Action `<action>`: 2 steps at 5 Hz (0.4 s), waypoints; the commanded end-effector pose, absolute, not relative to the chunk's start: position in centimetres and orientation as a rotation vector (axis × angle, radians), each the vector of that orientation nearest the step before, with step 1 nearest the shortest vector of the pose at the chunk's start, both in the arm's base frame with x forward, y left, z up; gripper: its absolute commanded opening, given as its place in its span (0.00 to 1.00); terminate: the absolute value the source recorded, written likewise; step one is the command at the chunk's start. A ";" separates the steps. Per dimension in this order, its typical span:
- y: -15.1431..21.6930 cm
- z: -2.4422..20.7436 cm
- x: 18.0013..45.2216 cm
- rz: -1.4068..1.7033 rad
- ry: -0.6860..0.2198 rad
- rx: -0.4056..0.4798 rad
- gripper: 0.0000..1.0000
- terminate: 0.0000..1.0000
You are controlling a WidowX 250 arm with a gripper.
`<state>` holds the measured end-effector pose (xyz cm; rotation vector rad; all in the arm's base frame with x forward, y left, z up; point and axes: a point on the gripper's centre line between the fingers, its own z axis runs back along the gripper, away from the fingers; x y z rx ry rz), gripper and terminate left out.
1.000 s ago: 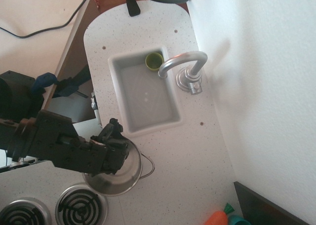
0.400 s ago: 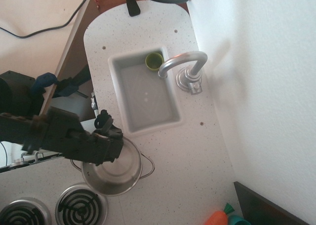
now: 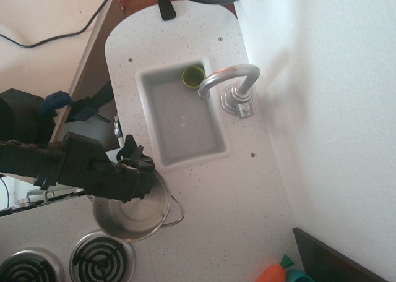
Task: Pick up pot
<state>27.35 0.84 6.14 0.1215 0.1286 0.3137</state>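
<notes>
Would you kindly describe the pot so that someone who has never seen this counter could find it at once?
Start at the white sink in the speckled counter and look toward the stove burners. The pot sits between them, under the black gripper. It is the round shiny steel one with a thin wire handle, unlike the small green cup in the sink.

Shiny steel pot (image 3: 133,215), upright, wire handle toward the right, beside the burner.

Bright daylight, washed-out wall (image 3: 334,109) (overexposed), soft shadows, slight blur.
</notes>
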 end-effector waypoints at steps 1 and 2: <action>0.9 7.3 28.3 0.312 0.074 0.119 0.00 0.00; 1.1 7.5 29.0 0.320 0.054 0.130 0.00 0.00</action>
